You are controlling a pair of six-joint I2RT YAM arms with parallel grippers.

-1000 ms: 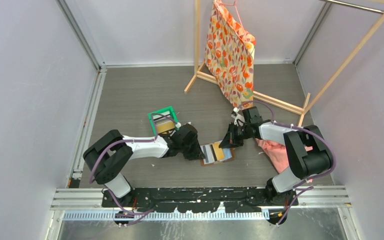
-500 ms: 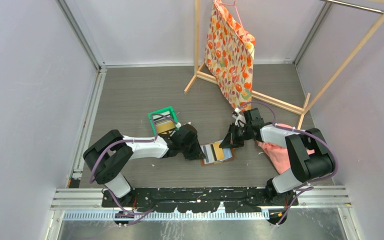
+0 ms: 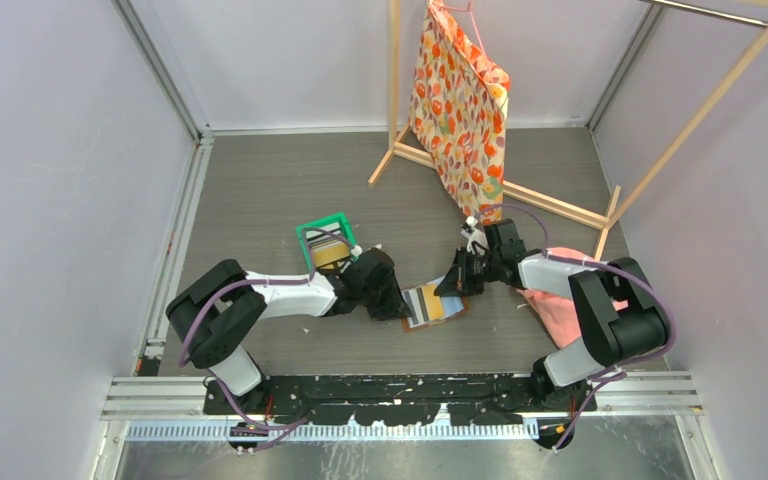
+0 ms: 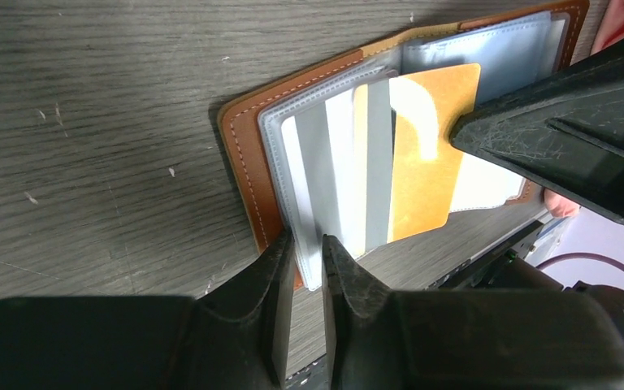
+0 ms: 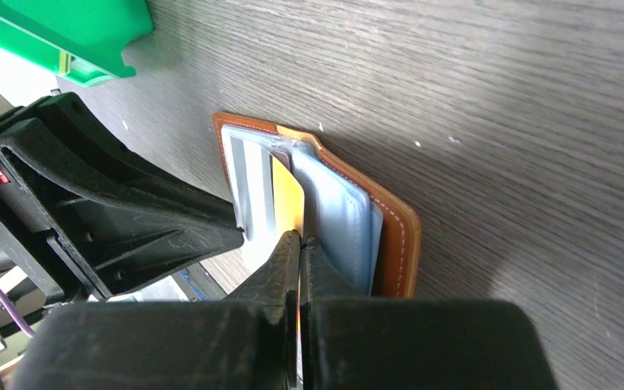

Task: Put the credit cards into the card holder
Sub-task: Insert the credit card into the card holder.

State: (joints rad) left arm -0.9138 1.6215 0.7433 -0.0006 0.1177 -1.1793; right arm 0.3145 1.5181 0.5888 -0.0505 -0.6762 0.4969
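Card holder [image 4: 240,154] lies open and flat on the grey worktop [image 3: 280,180], between the two arms, brown leather outside down and clear sleeves facing up. Left arm [image 3: 280,292] reaches in from the holder's left side. The left jaws stand narrow, pinched on the near edge of the sleeve page just inside the leather border, and pin it to the worktop. Grey and white cards [image 4: 333,171] sit in the sleeves beside that grip. Right arm [image 3: 550,265] comes in from the opposite side. The right jaws are fully closed on the edge of a gold credit card [image 4: 426,154], held edge-on over the light-blue sleeves near the holder's fold. Its far end overlaps the sleeved cards; whether that end is inside a slot cannot be told. Green bin [image 5: 65,28] stands just behind the left wrist, with more cards in it. Pink cloth [image 3: 558,305] lies under the right forearm. A floral cloth [image 3: 460,100] hangs on a wooden rack [image 3: 395,80] at the rear.
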